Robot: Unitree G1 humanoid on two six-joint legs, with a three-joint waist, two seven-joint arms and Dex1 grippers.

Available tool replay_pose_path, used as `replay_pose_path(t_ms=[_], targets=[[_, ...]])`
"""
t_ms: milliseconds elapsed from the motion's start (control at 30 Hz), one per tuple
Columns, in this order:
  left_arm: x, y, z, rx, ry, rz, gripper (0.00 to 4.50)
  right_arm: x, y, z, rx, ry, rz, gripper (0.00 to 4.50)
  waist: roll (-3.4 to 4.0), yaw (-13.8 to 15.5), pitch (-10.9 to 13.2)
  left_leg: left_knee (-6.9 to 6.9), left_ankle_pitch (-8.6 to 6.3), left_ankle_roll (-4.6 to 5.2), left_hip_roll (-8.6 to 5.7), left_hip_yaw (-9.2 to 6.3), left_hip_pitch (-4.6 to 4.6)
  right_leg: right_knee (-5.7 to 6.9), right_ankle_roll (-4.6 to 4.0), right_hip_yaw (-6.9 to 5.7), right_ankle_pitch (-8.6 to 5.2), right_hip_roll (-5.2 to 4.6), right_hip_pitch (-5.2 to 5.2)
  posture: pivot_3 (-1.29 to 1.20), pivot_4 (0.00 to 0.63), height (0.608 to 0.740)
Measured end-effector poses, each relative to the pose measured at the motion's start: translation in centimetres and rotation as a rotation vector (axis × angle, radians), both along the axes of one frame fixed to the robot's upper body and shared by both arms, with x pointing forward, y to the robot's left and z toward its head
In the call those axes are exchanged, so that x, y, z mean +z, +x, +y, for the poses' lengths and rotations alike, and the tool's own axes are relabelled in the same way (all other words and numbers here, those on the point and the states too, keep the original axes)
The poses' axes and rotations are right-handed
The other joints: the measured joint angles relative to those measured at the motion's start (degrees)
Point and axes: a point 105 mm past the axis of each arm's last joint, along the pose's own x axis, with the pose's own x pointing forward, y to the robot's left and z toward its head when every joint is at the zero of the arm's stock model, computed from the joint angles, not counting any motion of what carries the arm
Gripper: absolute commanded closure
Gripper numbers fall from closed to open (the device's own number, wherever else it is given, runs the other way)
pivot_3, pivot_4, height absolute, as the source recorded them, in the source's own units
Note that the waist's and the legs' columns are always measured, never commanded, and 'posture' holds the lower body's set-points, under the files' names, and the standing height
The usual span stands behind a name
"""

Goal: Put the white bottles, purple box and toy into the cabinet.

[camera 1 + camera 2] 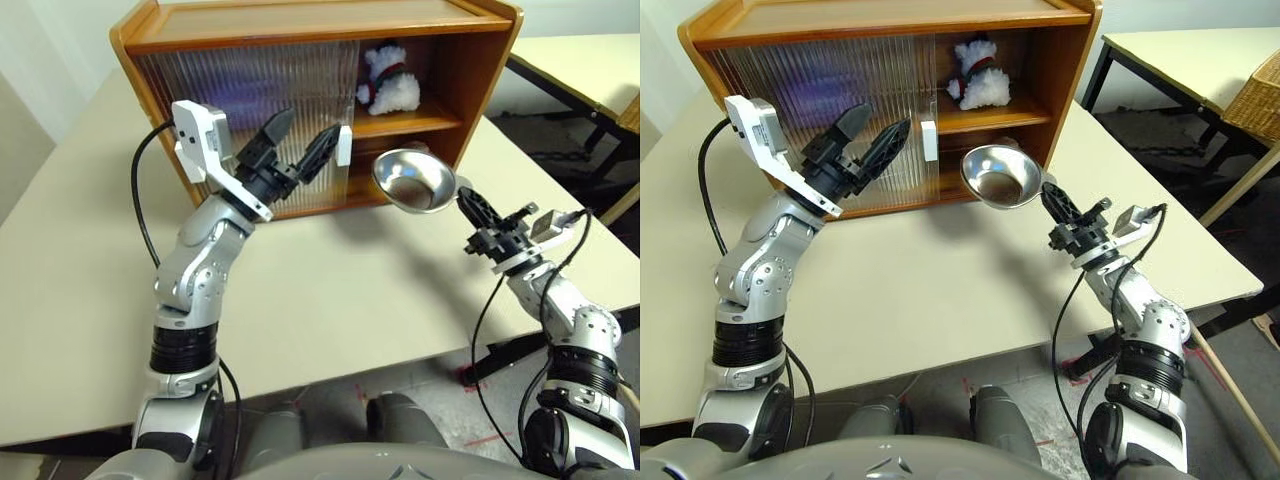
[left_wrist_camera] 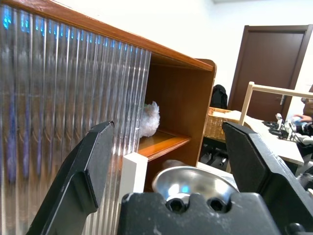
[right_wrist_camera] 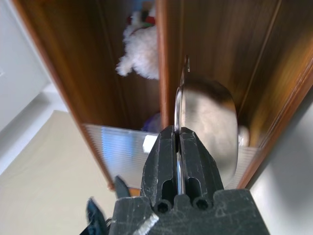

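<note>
The cabinet (image 1: 300, 32) stands at the back of the table with its ribbed sliding door (image 1: 250, 100) covering the left part and the right part uncovered. The toy (image 1: 388, 80) sits on the upper shelf in the uncovered part. A purple blur (image 1: 240, 85) behind the ribbed door looks like the purple box. What looks like a white bottle shows partly behind the dish on the lower shelf. My left gripper (image 1: 310, 125) is open, its fingers just short of the door's white handle (image 1: 344, 145). My right gripper (image 1: 463, 197) is shut on the rim of a silver metal dish (image 1: 415, 180), held up before the lower shelf's opening.
The beige table (image 1: 330, 290) runs from the cabinet to its near edge by my arms. A second table (image 1: 1180, 50) and a wicker basket (image 1: 1255, 95) stand off to the right, across a gap of floor.
</note>
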Motion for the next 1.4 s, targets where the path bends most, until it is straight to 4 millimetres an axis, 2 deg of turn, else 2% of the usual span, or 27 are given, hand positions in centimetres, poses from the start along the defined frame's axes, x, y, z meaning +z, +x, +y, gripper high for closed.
replay_pose_path(t_ms=[467, 733, 1167, 1400], targets=[[0.4, -0.2, 0.2, 0.019, 0.005, -0.011, 0.0, -0.4, 4.8, 3.0, -0.032, -0.011, 0.061, 4.46, 0.03, 0.12, 0.01, 0.0, 0.0, 0.0, 0.0, -0.05, 0.03, 0.02, 0.01, -0.04, 0.03, -0.01, -0.07, 0.15, 0.0, 0.74], [0.5, -0.3, 0.3, 0.029, 0.004, -0.011, 0.0, -2.2, 6.5, 3.5, -0.038, -0.046, 0.129, 4.46, 0.03, 0.22, 0.02, 0.01, 0.0, 0.0, -0.01, -0.07, 0.06, 0.02, 0.01, -0.05, 0.04, -0.01, -0.08, 0.15, 0.0, 0.74], [0.5, -0.3, 0.6, 0.045, 0.016, -0.006, 0.0, -1.8, 9.2, 3.5, -0.134, -0.051, 0.136, 4.46, 0.03, 0.61, 0.02, 0.01, 0.0, 0.0, -0.01, -0.1, 0.07, 0.02, 0.01, -0.07, 0.05, -0.01, -0.08, 0.2, 0.0, 0.74], [0.8, -0.7, 1.2, 0.074, 0.014, -0.016, 0.0, -1.6, 9.9, 3.5, -0.195, -0.067, 0.151, 4.46, 0.02, 2.49, 0.02, 0.01, 0.0, 0.0, 0.0, -0.11, 0.07, 0.03, 0.0, -0.09, 0.06, -0.01, -0.1, 0.23, 0.0, 0.74]])
